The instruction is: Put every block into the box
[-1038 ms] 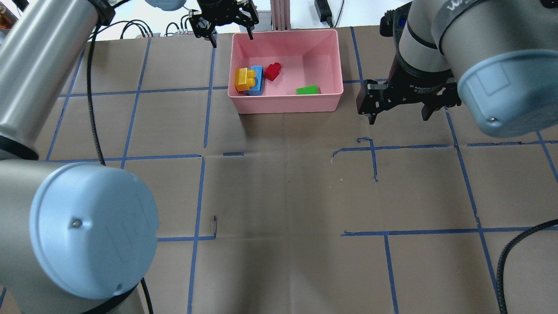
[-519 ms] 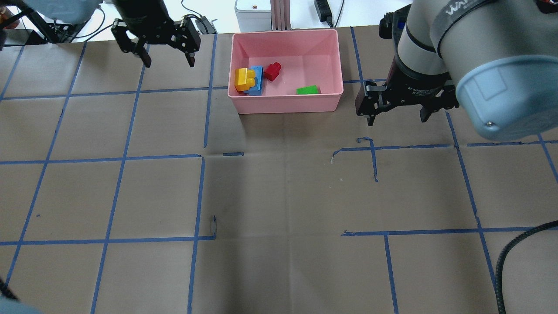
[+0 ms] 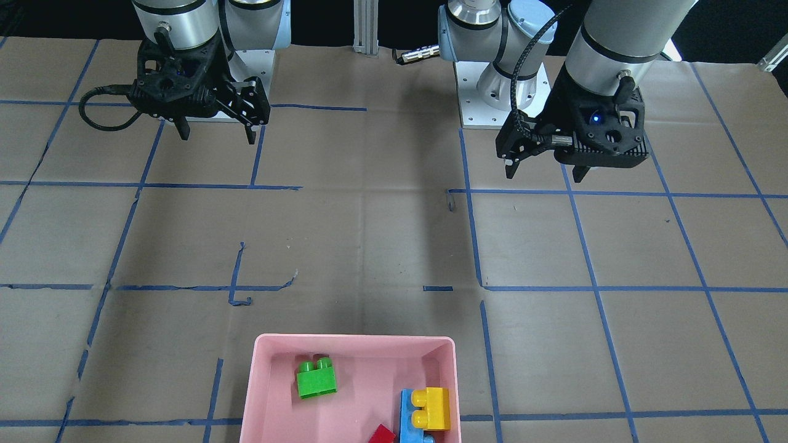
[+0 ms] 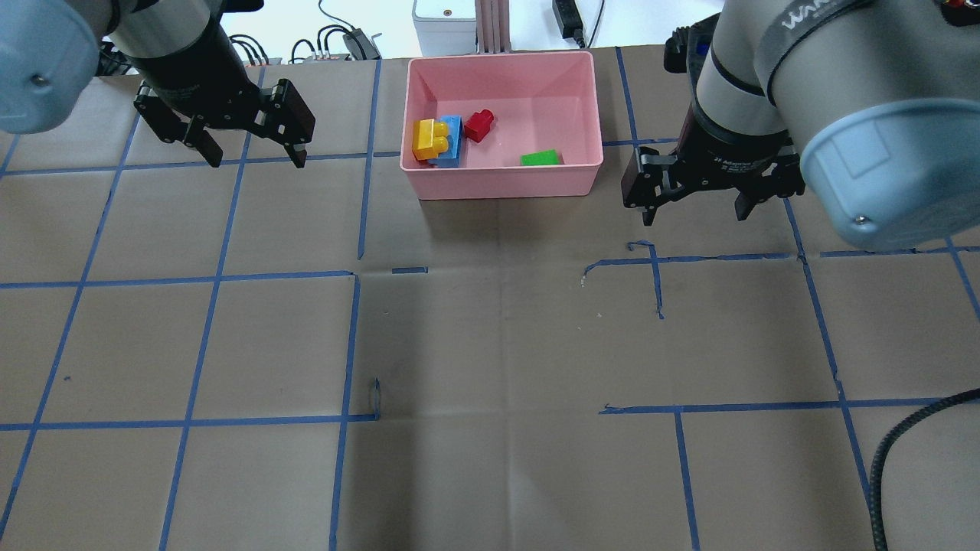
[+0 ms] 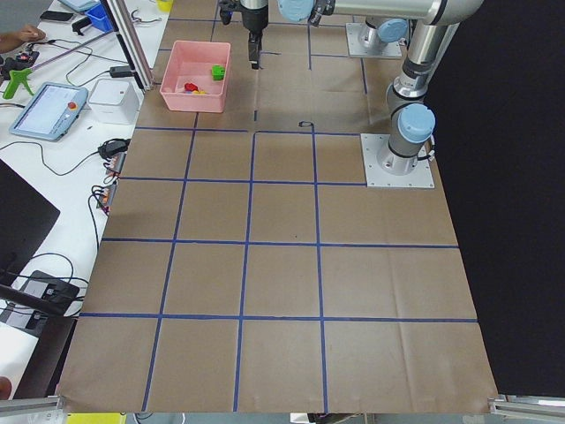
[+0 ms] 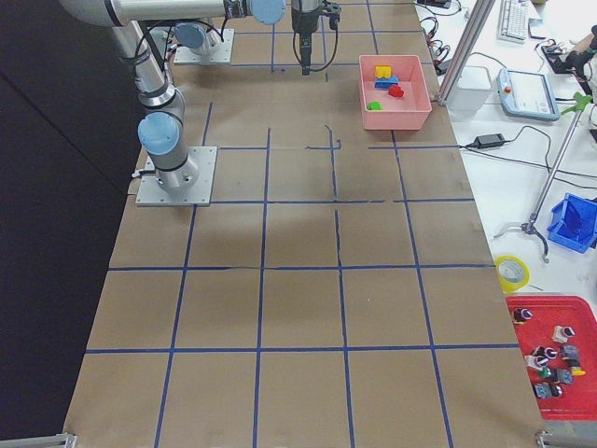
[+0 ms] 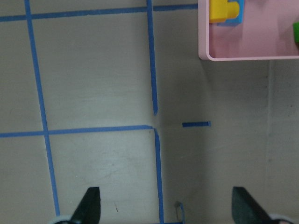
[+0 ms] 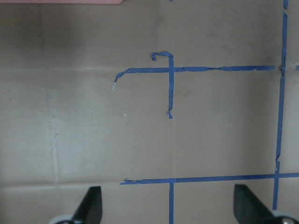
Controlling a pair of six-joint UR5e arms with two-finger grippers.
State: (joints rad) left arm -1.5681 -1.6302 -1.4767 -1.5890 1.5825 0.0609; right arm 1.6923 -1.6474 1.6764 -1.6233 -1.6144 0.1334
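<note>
Four studded plastic bricks [image 4: 430,138] inside smooth, round-cornered pink tray [image 4: 501,182].

On my feed there's wide open surface [image 4: 490,344] in front of both arms. The box [image 4: 501,182] walls are the one rim I'd have to clear. Inside, the yellow brick [image 4: 426,138] and blue brick [image 4: 453,145] touch in the left corner. The red brick [image 4: 480,125] sits just beside them and the green brick [image 4: 540,158] is at the near wall, so the far-right floor is bare. The left gripper [image 4: 258,162] hangs well left of the box and the right gripper [image 4: 695,219] is near its right wall, both with jaws spread.
</note>
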